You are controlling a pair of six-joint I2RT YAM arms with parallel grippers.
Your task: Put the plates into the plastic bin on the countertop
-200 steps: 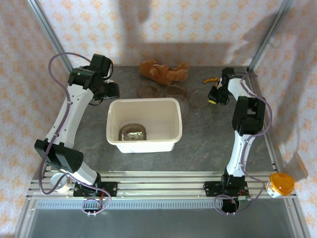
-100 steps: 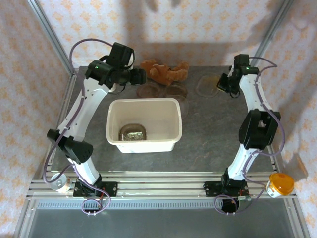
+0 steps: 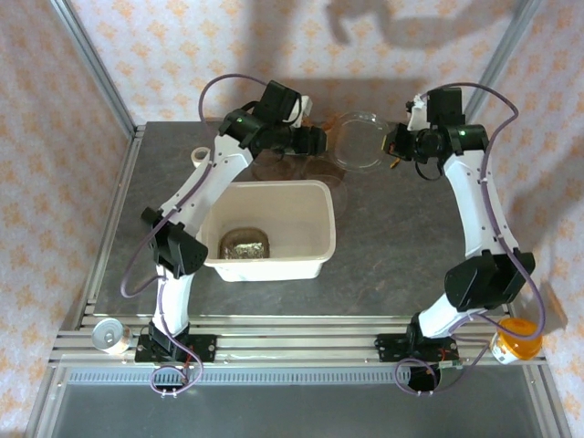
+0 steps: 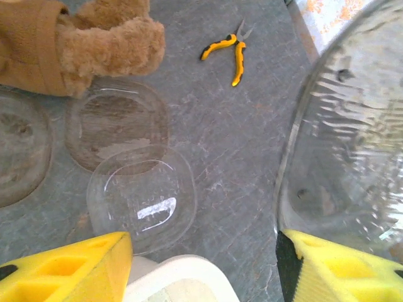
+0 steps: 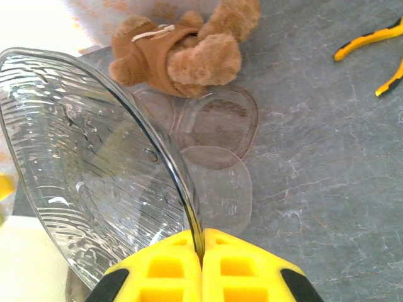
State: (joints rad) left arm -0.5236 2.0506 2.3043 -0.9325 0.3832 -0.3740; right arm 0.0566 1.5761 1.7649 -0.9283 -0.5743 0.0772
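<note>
Held plate (image 3: 358, 139): plastic bin (image 3: 330, 228) at its 7 o'clock
Your right fingers (image 5: 170, 264) pinch its rim above the counter (image 3: 392, 237); the left fingers (image 4: 63, 270), spread, hover over the other plates (image 4: 141, 198).

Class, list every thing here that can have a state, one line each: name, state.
lifted plate: tilted, off the countertop.
right tool: shut on lifted plate's rim.
left tool: open, empty.
other plates: flat on countertop.
bin: upright, open-topped.
pliers: handles spread.
</note>
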